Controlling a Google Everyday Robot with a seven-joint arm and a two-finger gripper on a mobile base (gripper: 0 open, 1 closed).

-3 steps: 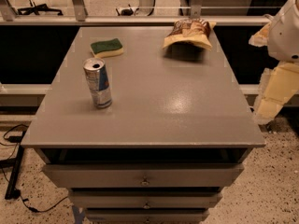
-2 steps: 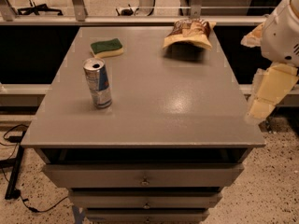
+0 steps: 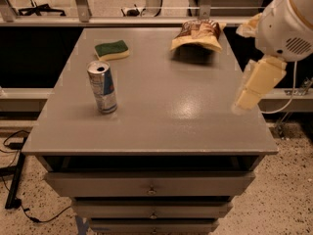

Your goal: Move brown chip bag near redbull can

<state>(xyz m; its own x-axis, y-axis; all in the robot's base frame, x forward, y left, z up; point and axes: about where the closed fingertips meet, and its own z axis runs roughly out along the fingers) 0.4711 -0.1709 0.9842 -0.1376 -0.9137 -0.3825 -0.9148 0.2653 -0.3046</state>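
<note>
The brown chip bag (image 3: 198, 35) lies at the far right of the grey table top, its tan edge facing me. The redbull can (image 3: 102, 87) stands upright on the left side of the table, towards the front, with its pull-tab top showing. My gripper (image 3: 257, 82) hangs at the right edge of the table, below the white arm housing (image 3: 286, 26). It is in front of and to the right of the bag, apart from it, and far from the can. It holds nothing that I can see.
A green-and-yellow sponge (image 3: 112, 50) lies at the far left, behind the can. The table (image 3: 171, 106) is a grey cabinet with drawers (image 3: 151, 185) below. A rail and dark gaps run behind and beside it.
My arm has moved left, so the gripper now hangs over the table's right edge. The bag, can and sponge have not moved.
</note>
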